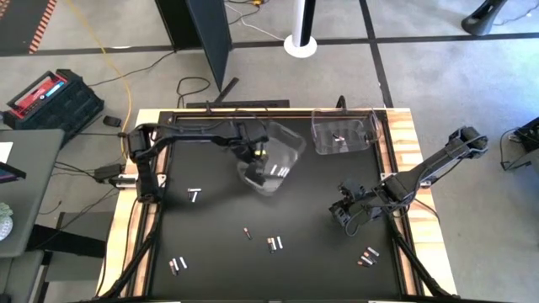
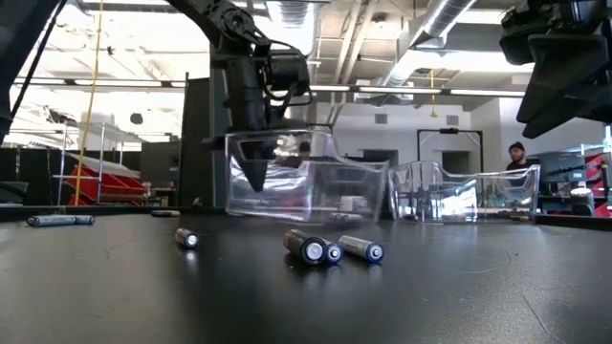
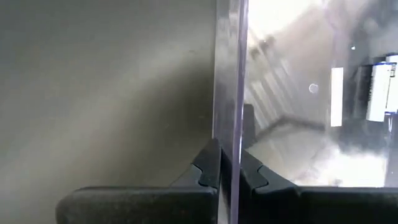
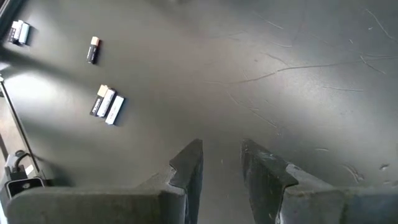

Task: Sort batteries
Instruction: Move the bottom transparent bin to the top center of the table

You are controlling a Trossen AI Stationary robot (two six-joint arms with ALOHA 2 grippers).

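A clear plastic bin (image 1: 274, 160) stands askew on the black mat near the table's middle, with a few batteries (image 1: 282, 171) inside. My left gripper (image 1: 251, 153) is shut on its wall. A second clear bin (image 1: 341, 130) sits at the far edge and holds a battery (image 1: 339, 137). Loose batteries lie flat on the mat: one (image 1: 195, 195), one (image 1: 248, 233), a pair (image 1: 274, 244), two groups of three, and some (image 1: 368, 255) near the right. My right gripper (image 4: 221, 155) hovers open above bare mat, right of centre (image 1: 344, 215). My left gripper (image 3: 229, 158) pinches the bin's clear side wall (image 3: 229, 112) at its upper rim, one finger inside the bin and one outside. The fingers (image 2: 256, 167) come from above, pointing down. In the low view the bin's bottom (image 2: 306, 212) looks tipped, one side raised off the mat.
The mat is framed by a wooden table edge (image 1: 406, 135). Three batteries (image 2: 330, 250) lie close to the low camera, another (image 2: 186, 239) to their left. The mat between the two grippers is bare. A person (image 2: 516, 153) stands far off in the room.
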